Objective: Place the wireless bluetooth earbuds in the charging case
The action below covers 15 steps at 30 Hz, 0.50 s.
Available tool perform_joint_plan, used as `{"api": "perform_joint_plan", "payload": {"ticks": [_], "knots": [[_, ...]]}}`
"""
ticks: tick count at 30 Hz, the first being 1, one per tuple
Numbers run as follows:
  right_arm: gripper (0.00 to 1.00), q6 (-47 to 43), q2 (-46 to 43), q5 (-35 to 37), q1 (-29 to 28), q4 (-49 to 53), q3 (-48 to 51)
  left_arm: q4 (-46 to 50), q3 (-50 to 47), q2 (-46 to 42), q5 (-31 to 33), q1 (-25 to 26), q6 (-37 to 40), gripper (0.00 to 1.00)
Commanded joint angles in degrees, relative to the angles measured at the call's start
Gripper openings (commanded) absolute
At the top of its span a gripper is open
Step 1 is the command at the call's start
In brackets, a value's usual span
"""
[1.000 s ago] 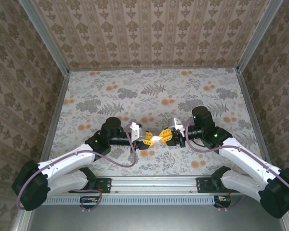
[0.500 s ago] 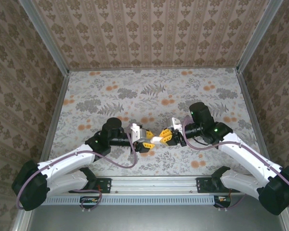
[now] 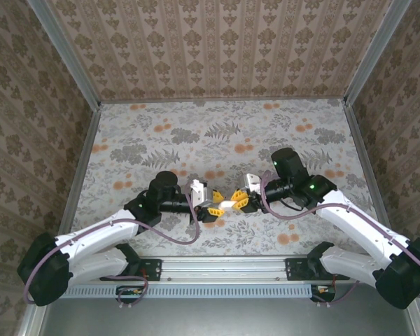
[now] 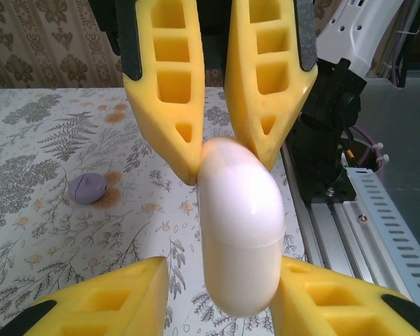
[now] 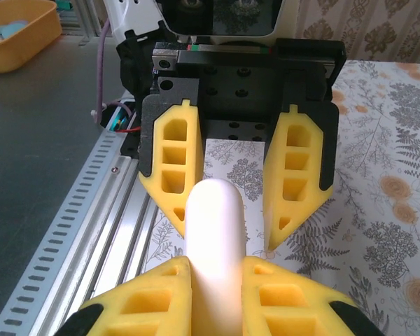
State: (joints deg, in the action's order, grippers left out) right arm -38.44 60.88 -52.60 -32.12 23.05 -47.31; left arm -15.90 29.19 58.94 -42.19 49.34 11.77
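The charging case [image 4: 238,224], a glossy white pebble with its lid closed, hangs above the table between both grippers [image 3: 226,204]. My right gripper [image 5: 215,269] is shut on one end of the charging case [image 5: 213,224]. My left gripper [image 4: 220,280] stands open around the other end. Its right finger [image 4: 315,294] is against the case and its left finger [image 4: 119,294] stands clear of it. In the top view the left gripper [image 3: 213,207] and the right gripper [image 3: 239,201] meet tip to tip. The earbuds are hidden.
A flat round purple disc [image 4: 88,187] lies on the floral table [image 3: 217,133]. The aluminium rail [image 3: 224,266] with the arm bases runs along the near edge, just below the grippers. A yellow bin [image 5: 14,31] sits off the table.
My left gripper's jaws have opened off the case. The right gripper has kept its grip, and its arm has shifted a little to the left.
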Motion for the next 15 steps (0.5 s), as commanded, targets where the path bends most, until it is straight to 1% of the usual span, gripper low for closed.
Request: {"api": "perform_joint_plan", "payload": {"ticks": [1, 4, 13, 15], "knots": [[0.12, -1.47, 0.6, 0.39, -0.62, 1.0, -1.69, -0.87, 1.7, 0.52, -0.62, 0.48, 0.33, 0.38], [0.11, -1.46, 0.9, 0.56, -0.88, 0.62, -1.81, -0.87, 1.8, 0.82, -0.85, 0.47, 0.21, 0.35], [0.11, -1.65, 1.59, 1.33, -1.27, 0.55, -1.92, -0.96, 2.01, 0.65, -0.73, 0.59, 0.13, 0.35], [0.11, -1.64, 1.65, 1.53, -1.28, 0.42, -1.94, -0.84, 2.09, 0.65, -0.78, 0.63, 0.16, 0.32]]}}
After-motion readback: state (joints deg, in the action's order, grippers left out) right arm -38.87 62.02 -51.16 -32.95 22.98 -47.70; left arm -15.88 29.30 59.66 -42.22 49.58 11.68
